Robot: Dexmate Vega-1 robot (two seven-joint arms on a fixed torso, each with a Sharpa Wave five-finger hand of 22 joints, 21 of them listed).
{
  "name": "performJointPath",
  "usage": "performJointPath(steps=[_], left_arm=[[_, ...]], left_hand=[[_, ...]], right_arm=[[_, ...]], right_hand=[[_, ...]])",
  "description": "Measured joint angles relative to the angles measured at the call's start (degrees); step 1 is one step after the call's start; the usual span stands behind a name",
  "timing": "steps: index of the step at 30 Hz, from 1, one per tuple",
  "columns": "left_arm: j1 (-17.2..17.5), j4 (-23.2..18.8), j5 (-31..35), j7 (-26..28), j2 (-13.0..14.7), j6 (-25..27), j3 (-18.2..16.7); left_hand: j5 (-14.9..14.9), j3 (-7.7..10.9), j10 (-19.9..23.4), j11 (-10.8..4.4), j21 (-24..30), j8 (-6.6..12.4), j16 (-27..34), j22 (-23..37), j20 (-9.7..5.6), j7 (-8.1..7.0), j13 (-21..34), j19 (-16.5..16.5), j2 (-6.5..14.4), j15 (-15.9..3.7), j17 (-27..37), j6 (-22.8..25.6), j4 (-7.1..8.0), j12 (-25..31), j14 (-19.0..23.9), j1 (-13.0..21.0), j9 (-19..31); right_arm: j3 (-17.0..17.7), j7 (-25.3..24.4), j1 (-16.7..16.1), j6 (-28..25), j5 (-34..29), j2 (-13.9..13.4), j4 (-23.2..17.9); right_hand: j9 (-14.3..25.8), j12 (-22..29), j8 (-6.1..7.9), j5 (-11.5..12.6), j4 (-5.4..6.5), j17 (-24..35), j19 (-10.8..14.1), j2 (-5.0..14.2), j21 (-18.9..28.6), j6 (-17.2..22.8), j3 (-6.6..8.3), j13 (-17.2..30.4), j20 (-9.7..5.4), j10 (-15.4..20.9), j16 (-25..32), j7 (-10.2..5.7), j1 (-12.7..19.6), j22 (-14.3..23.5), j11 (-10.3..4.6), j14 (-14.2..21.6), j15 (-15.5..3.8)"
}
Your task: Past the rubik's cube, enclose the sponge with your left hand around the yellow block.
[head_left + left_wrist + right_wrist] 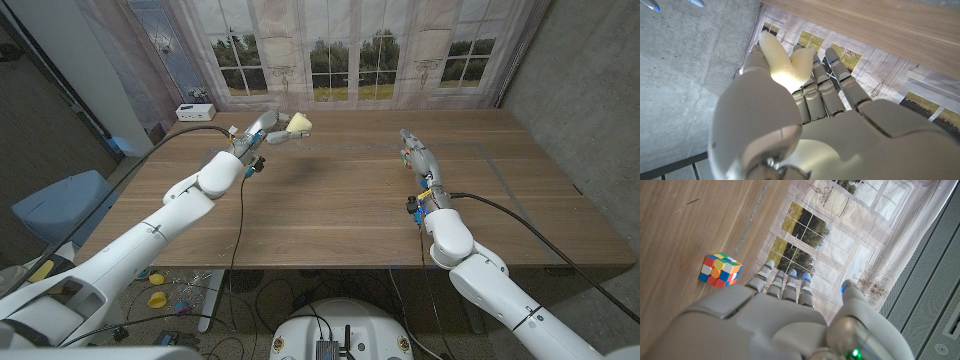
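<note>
Near the table's [330, 215] far edge, left hand [262, 128] gripping sponge [298, 123] (lifted), right hand [415, 152] released beside rubik's cube [719, 270].

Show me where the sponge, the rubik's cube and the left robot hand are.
sponge [298, 123]: head view, its pale front face.
rubik's cube [719, 270]: right wrist view, centre of its coloured side.
left robot hand [258, 133]: head view, middle of the hand.

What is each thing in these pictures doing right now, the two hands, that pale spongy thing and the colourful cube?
left hand: raised over the table's far side, gripping the sponge.
sponge: pale yellow, squeezed between the left hand's fingers, off the table.
right hand: fingers stretched out and apart, holding nothing.
rubik's cube: scrambled, sitting on the table, untouched.
</note>
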Motion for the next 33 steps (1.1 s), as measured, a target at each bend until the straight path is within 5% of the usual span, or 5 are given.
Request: performJointPath(steps=[11, 33], left_arm=[[0.4, 1.4, -3.4, -2.3, 0.1, -3.4, -0.7], [3.8, -2.0, -7.6, -2.4, 1.2, -2.1, -2.8]], left_hand=[[-1.2, 0.16, 1.8, -0.02, 1.7, -0.4, 0.0, -0.6, -2.02, -0.15, 0.8, 5.2, -0.6, -1.37, -0.3, 1.8, -0.16, -0.2, 4.4, 0.6, 0.3], [-2.8, 0.73, 3.2, -0.31, 2.2, -0.34, 0.2, -0.9, -2.96, -0.53, 1.2, 6.9, -1.6, -1.95, -0.3, 2.6, -0.72, -0.4, 7.0, 1.6, 0.5]], right_arm=[[-0.5, -2.0, -2.1, -0.1, -2.6, 0.5, -1.9], [-0.5, -3.7, -4.9, 3.5, -7.6, 1.4, -3.0]], right_hand=[[0.0, 0.0, 0.0, 0.0, 0.0, 0.3, 0.4, 0.0, 0.0, 0.2, 0.0, 0.0, -0.44, 0.2, 0.0, 0.22, 0.0, 0.0, 0.2, 0.3, 0.32], [0.0, 0.0, 0.22, -0.2, 0.0, 0.3, 1.5, 0.0, 0.4, 1.5, 0.0, 0.0, -0.83, 1.6, 0.0, 1.13, 0.0, 0.0, 1.22, 1.4, 0.62]])
